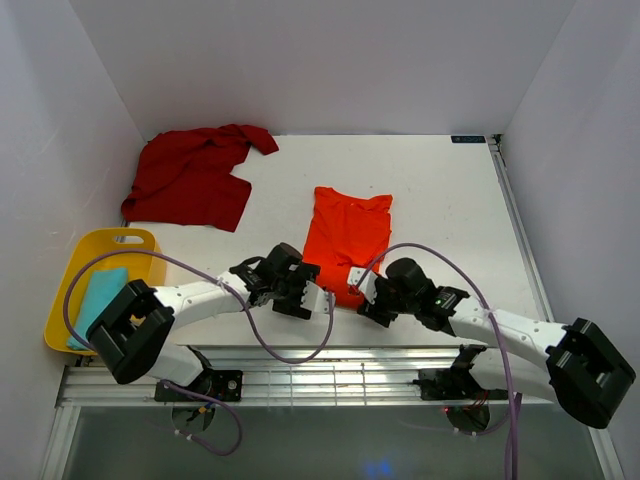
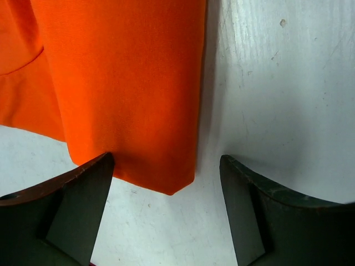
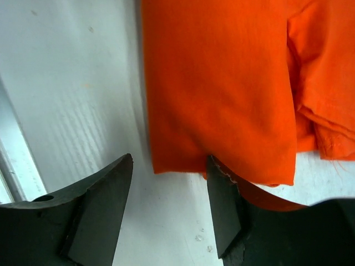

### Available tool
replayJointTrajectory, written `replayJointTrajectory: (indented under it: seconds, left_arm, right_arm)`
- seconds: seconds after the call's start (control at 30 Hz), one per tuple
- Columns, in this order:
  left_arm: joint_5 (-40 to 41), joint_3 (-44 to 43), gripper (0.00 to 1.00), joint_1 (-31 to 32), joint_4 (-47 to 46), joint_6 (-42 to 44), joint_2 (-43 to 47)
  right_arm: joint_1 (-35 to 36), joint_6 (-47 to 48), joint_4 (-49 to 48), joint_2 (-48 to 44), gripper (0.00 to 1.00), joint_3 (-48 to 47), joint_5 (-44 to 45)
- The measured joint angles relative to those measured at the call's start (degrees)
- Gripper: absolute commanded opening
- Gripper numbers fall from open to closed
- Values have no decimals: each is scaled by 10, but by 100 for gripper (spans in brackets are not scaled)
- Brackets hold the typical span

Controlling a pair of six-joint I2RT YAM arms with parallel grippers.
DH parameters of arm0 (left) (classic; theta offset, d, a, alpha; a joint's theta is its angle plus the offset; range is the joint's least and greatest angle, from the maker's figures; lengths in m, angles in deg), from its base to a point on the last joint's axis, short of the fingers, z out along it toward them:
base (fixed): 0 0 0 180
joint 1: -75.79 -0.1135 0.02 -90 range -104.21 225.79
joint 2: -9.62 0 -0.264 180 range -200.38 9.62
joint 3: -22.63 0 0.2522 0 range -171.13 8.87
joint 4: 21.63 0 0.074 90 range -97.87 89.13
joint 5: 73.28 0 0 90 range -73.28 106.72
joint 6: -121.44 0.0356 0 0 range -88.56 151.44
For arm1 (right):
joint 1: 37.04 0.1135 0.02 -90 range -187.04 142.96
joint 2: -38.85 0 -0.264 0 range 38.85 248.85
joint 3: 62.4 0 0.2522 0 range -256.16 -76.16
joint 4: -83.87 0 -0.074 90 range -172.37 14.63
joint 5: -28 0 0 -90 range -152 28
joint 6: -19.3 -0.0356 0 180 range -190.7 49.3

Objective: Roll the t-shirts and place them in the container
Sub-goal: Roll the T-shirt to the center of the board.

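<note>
Your orange shirt (image 1: 346, 238) lies folded into a long strip; the red shirt (image 1: 195, 175) sits bunched beyond it, to its left. The left gripper (image 2: 166, 183) and right gripper (image 3: 169, 166) gape wide at its near corners. It looks soft, light and floppy, so pinch every layer at both corners together
</note>
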Motion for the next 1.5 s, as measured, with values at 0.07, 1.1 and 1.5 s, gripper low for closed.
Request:
replayJointTrajectory:
  seconds: [0.07, 1.1, 1.5]
  left_arm:
    - [1, -4, 86, 0, 2, -2, -7]
    - [1, -32, 63, -8, 33, -33, -35]
    - [0, -38, 42, -8, 35, -39, -35]
  right_arm:
    - [0, 4, -2, 22, 64, 0, 25]
    - [0, 88, 41, -58, 67, -29, -17]
    - [0, 74, -32, 109, 69, -27, 40]
